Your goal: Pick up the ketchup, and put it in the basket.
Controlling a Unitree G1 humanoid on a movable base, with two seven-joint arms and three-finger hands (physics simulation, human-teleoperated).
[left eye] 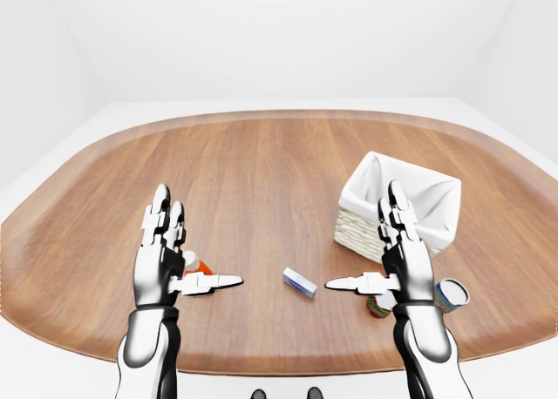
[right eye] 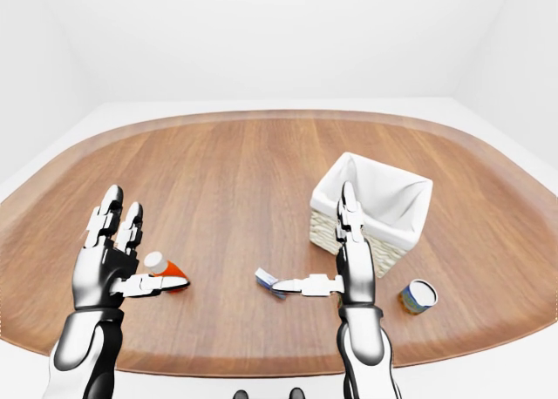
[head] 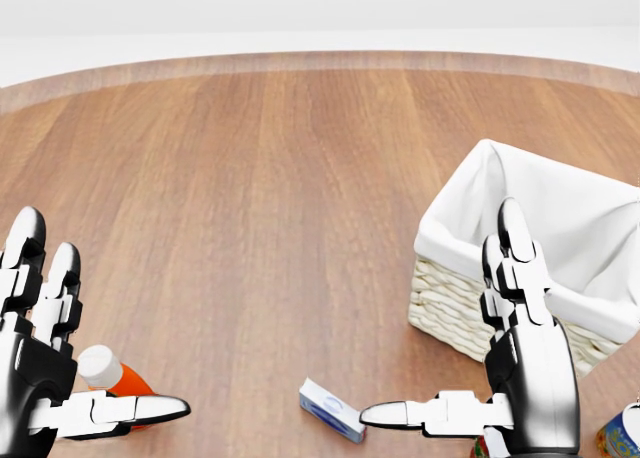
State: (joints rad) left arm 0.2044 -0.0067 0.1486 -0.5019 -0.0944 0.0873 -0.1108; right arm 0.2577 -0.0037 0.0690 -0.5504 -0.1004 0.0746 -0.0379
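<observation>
In the left-eye view, the left hand (left eye: 166, 255) and right hand (left eye: 397, 255) are raised over the wooden table (left eye: 261, 172), fingers spread wide, thumbs pointed inward; nothing is held. The ketchup (left eye: 197, 264) is partly hidden behind the left hand.

In the head view, the ketchup is seen lying just beside the left thumb, white cap up-left. A small box (head: 330, 410) lies between the hands.

In the right-eye view, the basket (right eye: 375, 209) stands behind the right hand, a can (right eye: 417, 296) to its lower right.
</observation>
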